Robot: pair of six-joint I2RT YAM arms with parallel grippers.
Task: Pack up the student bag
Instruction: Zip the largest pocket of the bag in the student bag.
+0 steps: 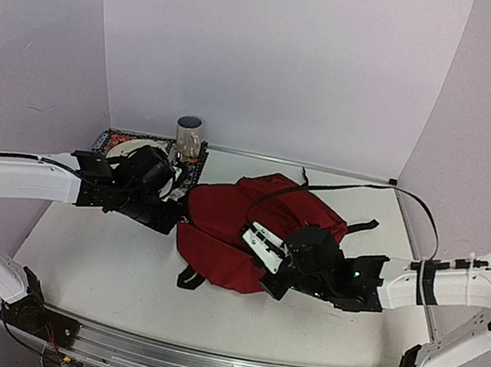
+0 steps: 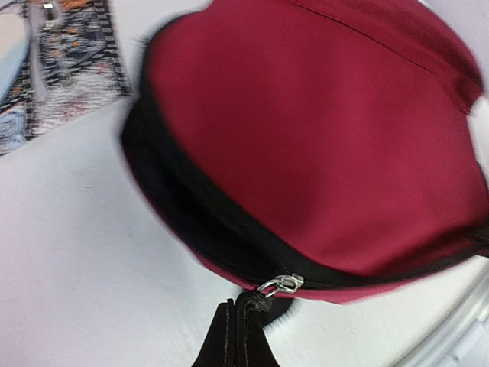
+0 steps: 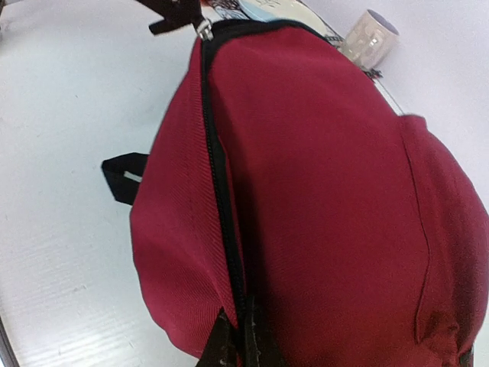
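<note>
One dark red student bag [image 1: 229,228] is lying mid-table. Two grippers are closing on it: the left gripper [image 2: 235,304] is clamping its zip pull [image 2: 280,284], and the right gripper [image 3: 244,323] is pinching its zip [image 3: 220,191]. One mug [image 1: 188,136] is standing behind, by one patterned mat [image 1: 119,139].

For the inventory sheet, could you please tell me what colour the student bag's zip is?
The zip is black, clearest in the right wrist view.

Student bag [image 1: 219,226]: 1. Cup [image 1: 188,136]: 1. Patterned mat [image 1: 114,137]: 1. Pale plate [image 1: 133,150]: 1. Pincers: 2, left pincer [image 2: 235,336] and right pincer [image 3: 243,340]. Counter [image 1: 100,263]: 1.
</note>
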